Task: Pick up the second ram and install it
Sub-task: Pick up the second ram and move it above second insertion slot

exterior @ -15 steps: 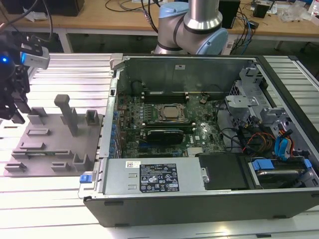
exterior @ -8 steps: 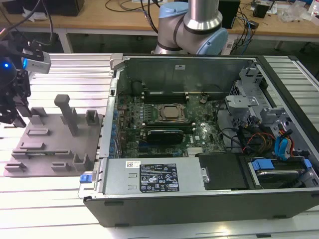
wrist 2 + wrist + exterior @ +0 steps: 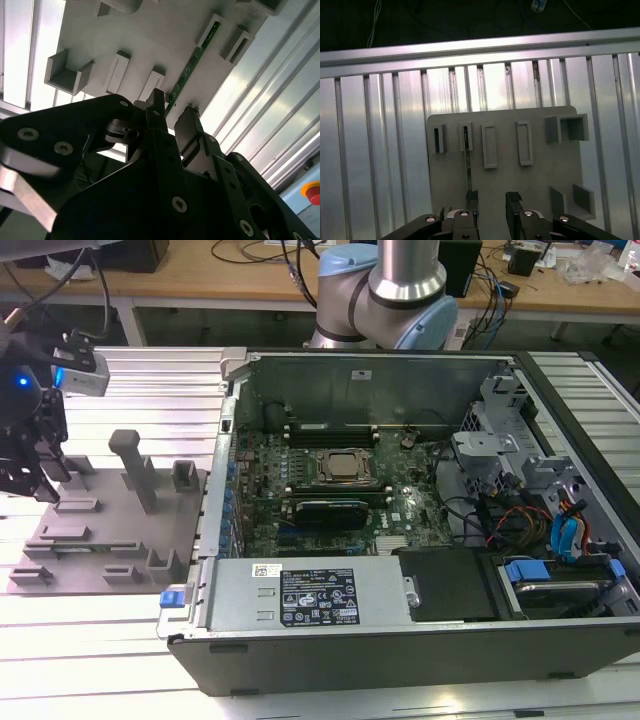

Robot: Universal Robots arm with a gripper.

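Gripper (image 3: 174,106) jaws apart, empty, over tray (image 3: 150,40) at the exterior view's left. Ram (image 3: 192,60) on edge: light, stiff, fragile PCB; pinch flat faces gently approx mid-length, avoid contacts.

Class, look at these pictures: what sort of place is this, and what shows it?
Probably a robotics lab: a robot arm stands behind an open computer case on a slotted aluminium table, with a cable-strewn workbench beyond.

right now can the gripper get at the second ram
Probably yes: the gripper hangs open right by the second ram, uncovered in its tray, though the stick lines up with one of the fingers, not the gap.
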